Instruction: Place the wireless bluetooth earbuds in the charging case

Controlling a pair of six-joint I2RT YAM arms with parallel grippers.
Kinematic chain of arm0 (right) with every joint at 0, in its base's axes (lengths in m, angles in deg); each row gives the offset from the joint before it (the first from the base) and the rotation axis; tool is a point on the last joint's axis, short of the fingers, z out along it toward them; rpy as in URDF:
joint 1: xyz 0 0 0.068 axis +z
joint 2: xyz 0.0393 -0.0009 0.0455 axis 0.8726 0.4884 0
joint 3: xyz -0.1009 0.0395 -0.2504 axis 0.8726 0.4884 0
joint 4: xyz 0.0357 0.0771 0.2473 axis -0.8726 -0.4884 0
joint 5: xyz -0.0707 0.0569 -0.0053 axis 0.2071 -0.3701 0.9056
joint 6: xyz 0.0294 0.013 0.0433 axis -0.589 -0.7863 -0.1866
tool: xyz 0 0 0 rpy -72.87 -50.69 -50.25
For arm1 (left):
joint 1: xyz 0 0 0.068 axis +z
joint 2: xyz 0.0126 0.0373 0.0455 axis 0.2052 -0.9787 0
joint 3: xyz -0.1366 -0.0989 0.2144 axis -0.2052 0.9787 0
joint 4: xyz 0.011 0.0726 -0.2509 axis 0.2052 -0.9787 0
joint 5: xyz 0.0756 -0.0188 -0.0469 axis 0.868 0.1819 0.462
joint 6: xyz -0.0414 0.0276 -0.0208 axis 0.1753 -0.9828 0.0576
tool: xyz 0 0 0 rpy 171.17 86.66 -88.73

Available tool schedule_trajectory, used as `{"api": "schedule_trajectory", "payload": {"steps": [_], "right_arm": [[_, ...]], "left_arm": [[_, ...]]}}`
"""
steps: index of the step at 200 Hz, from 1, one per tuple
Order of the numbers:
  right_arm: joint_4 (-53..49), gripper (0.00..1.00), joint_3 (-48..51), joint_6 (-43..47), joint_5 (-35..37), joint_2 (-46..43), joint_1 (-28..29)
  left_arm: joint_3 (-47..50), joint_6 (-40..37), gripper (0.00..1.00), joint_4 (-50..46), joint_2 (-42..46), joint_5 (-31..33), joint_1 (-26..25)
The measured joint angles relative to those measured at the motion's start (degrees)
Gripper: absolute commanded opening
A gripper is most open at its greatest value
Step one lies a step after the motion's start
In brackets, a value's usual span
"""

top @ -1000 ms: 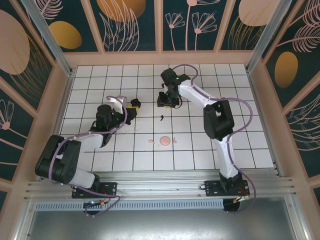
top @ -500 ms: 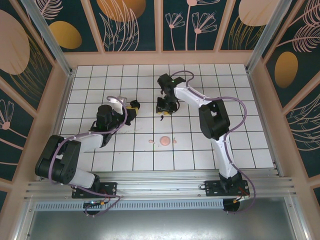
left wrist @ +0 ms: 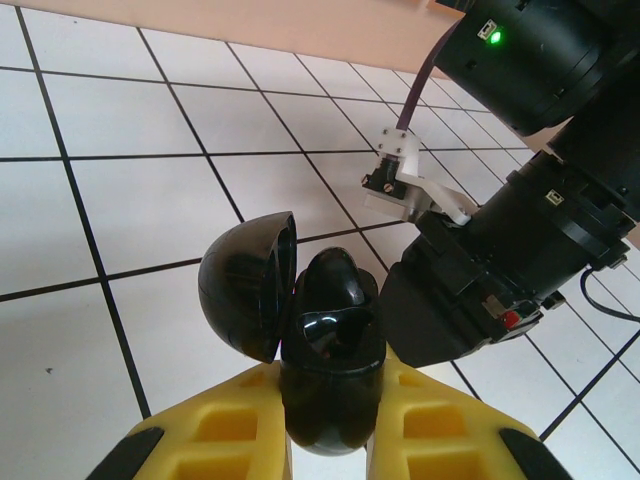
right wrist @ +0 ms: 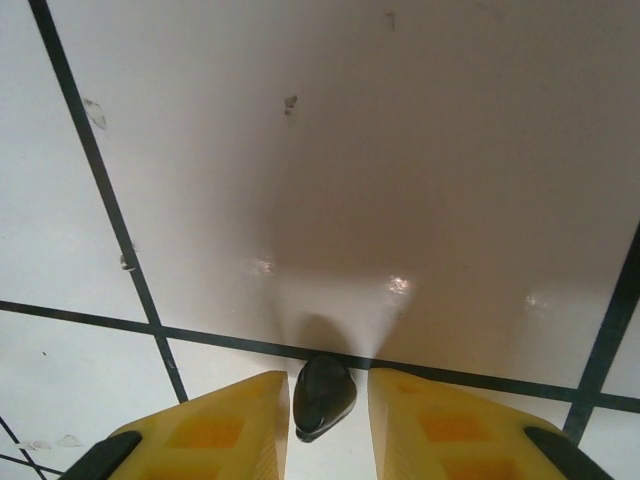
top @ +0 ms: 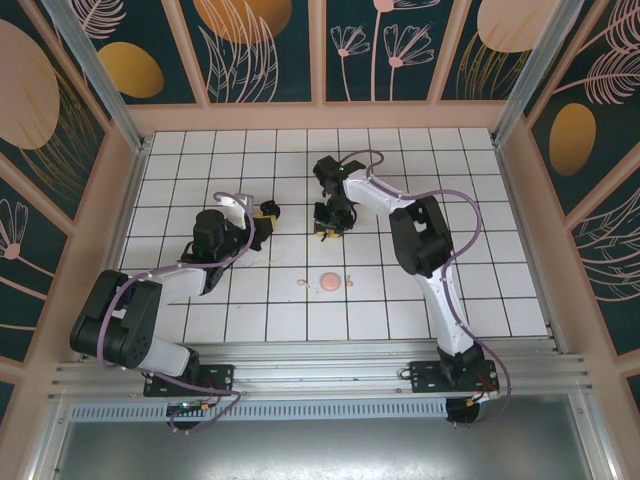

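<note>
Item: 1 black earbud, lying at a grid line mid-table, just right of the black case.
Right claw: down at the tile, jaws narrowly apart, 1 finger on each side of the bud, not yet pinching.
Left claw: clamped on the case, lid open.
Handling: centre the bud, squeeze lightly, lift straight up. It looks slick and likely to pop out.

Unclear items
We lose the right fingers at the lower edge; pink specks too small to identify.
</note>
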Motion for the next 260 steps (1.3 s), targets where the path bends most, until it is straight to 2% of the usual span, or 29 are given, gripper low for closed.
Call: {"api": "schedule_trajectory", "payload": {"steps": [97,134,189,225,260], "right_arm": [[0.3,0.20,0.6,-0.2,1.1,-0.2,0.1],[6.5,0.19,7.3,-0.2,3.0,-4.2,0.5],[17.3,0.19,26.2,2.3,10.4,-18.9,0.7],[25.2,0.19,36.6,7.1,14.9,-33.5,0.7],[31.6,0.19,42.6,13.3,16.9,-44.9,0.7]], "left_arm": [[-0.1,0.0,0.06,0.0,-0.2,-0.2,0.0],[-0.7,-0.1,0.06,-0.1,-1.8,-2.3,0.0],[-1.2,-0.7,0.05,0.6,-6.1,-8.9,-0.5],[-3.0,-2.8,0.05,1.8,-9.0,-13.1,-4.2],[-6.7,-5.3,0.05,2.5,-11.9,-17.1,-7.6]]}}
